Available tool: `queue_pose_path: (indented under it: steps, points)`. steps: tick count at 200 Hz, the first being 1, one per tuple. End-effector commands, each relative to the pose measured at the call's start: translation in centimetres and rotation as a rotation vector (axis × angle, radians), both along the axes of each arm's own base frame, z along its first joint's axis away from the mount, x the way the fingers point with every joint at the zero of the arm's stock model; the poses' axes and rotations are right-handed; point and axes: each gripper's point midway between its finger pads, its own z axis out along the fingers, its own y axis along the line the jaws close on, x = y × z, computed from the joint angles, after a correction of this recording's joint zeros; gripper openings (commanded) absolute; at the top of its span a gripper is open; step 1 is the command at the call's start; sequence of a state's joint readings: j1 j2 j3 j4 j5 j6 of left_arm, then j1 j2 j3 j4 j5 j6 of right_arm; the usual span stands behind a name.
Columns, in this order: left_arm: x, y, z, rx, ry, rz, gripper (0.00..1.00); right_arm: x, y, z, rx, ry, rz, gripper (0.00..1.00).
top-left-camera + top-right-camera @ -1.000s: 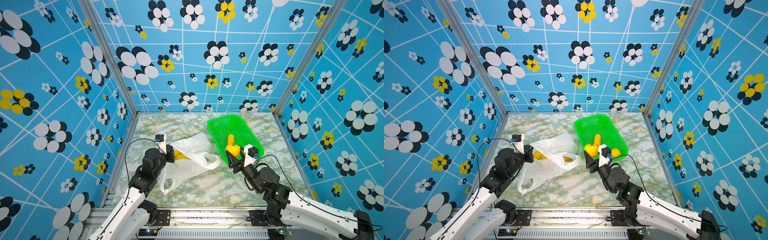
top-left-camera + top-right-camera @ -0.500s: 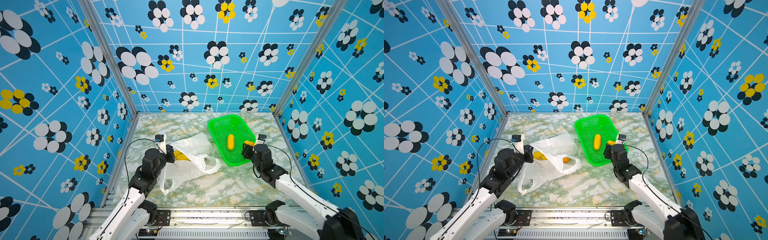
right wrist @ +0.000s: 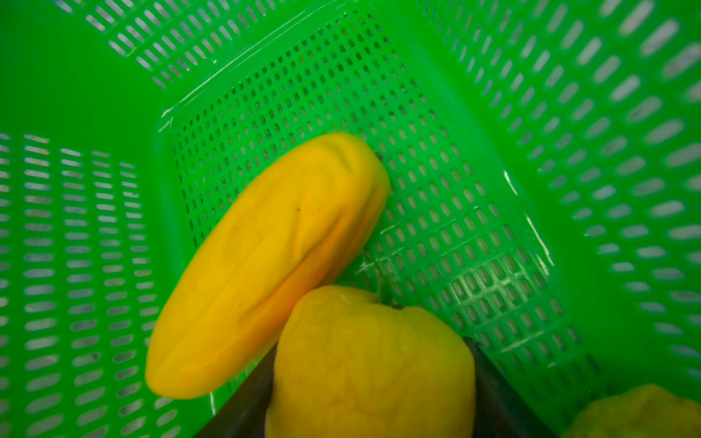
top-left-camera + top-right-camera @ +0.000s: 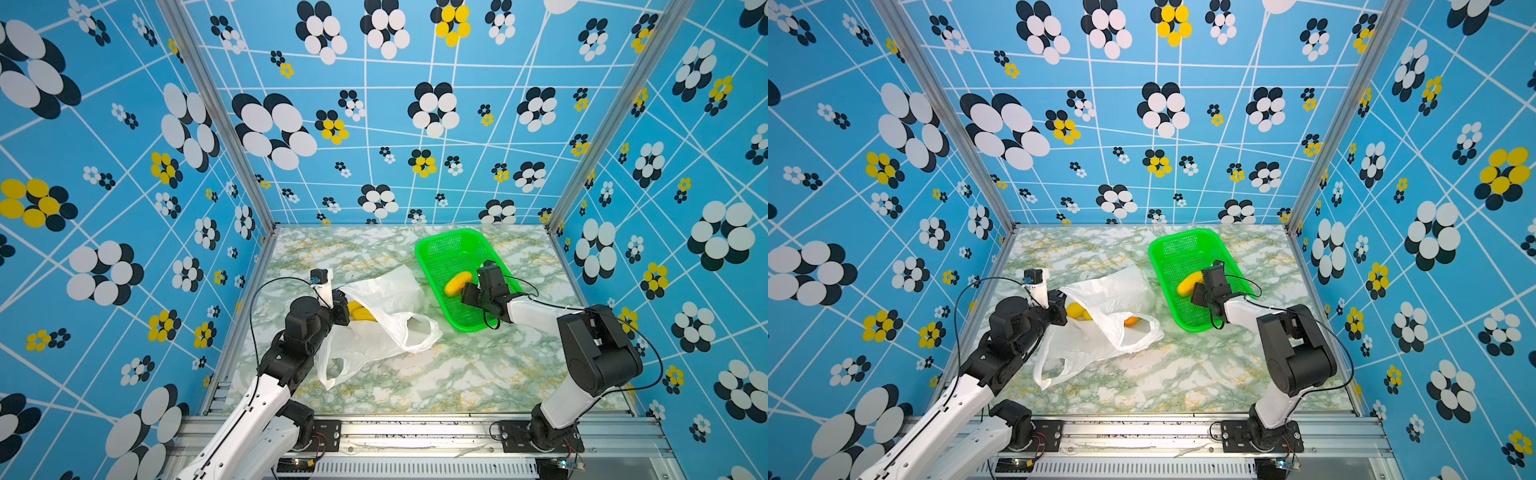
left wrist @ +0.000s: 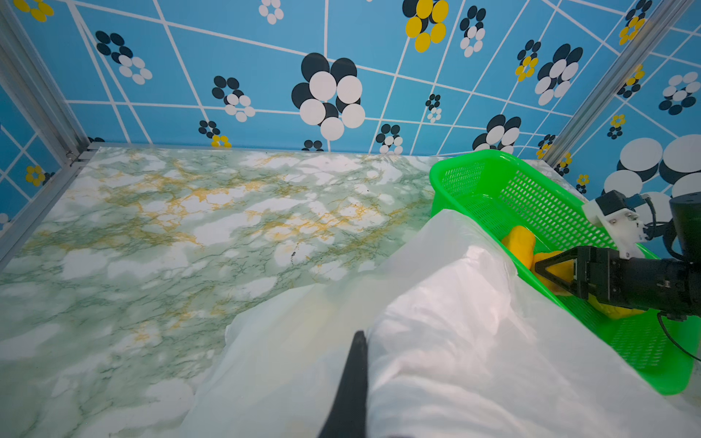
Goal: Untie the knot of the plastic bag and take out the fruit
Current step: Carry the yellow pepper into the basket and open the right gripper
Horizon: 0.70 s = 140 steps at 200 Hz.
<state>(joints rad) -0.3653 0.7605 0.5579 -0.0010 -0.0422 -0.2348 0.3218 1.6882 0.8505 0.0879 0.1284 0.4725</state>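
Note:
The white plastic bag (image 4: 386, 320) lies crumpled left of centre with its mouth open and a handle loop (image 4: 332, 365) loose toward the front. The knot is out of view. My left gripper (image 4: 343, 309) is shut on the bag's left edge; in its wrist view one black finger (image 5: 352, 379) presses against the film. Yellow fruit (image 4: 1075, 311) and an orange one (image 4: 1131, 321) show inside the bag. My right gripper (image 4: 467, 293) is down in the green basket, shut on a round yellow fruit (image 3: 371, 371). A long yellow-orange fruit (image 3: 273, 258) lies beside it.
The green mesh basket (image 4: 451, 233) stands at the back right of the marble table (image 4: 436, 374), its left rim close to the bag. Another yellow fruit (image 3: 637, 413) shows at the basket floor's edge. Patterned walls close in three sides.
My right arm swung from the basket's front edge round to the right and now reaches into the basket, carrying the yellow fruit. The left gripper and the bag stayed put.

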Motion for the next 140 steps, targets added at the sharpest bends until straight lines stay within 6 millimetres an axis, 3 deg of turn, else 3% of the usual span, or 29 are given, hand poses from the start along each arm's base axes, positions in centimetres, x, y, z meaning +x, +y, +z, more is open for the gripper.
queue_pose_path:
  steps: [1, 10, 25, 52, 80, 113, 125, 140]
  points:
    - [0.3, 0.2, 0.6, 0.014, -0.016, 0.011, 0.00, -0.5, 0.0, -0.9, -0.006, 0.015, 0.029, 0.77]
    - [0.3, 0.3, 0.6, 0.016, -0.019, 0.016, 0.00, -0.7, 0.3, -0.7, 0.009, 0.000, 0.047, 0.86]
    - [0.5, 0.3, 0.6, 0.018, -0.024, 0.017, 0.00, -0.9, 0.4, -0.2, 0.025, -0.029, 0.056, 0.92]
    - [0.5, 0.1, 0.6, 0.017, -0.020, 0.007, 0.00, -1.6, 0.3, 1.1, 0.041, -0.073, 0.064, 0.94]
    - [0.6, 0.2, 0.7, 0.020, -0.023, 0.014, 0.00, -2.6, 0.7, 4.4, 0.065, -0.120, 0.108, 0.94]
    - [0.7, -0.1, 0.5, 0.021, -0.009, -0.001, 0.00, -5.0, 0.1, 9.4, 0.099, -0.245, 0.116, 0.88]
    - [0.7, -0.2, 0.5, 0.020, -0.008, -0.004, 0.00, -6.3, 0.2, 11.4, 0.146, -0.321, 0.130, 0.77]
    - [0.6, -0.1, 0.6, 0.021, -0.008, 0.002, 0.00, -8.3, 0.8, 15.0, 0.210, -0.441, 0.178, 0.70]
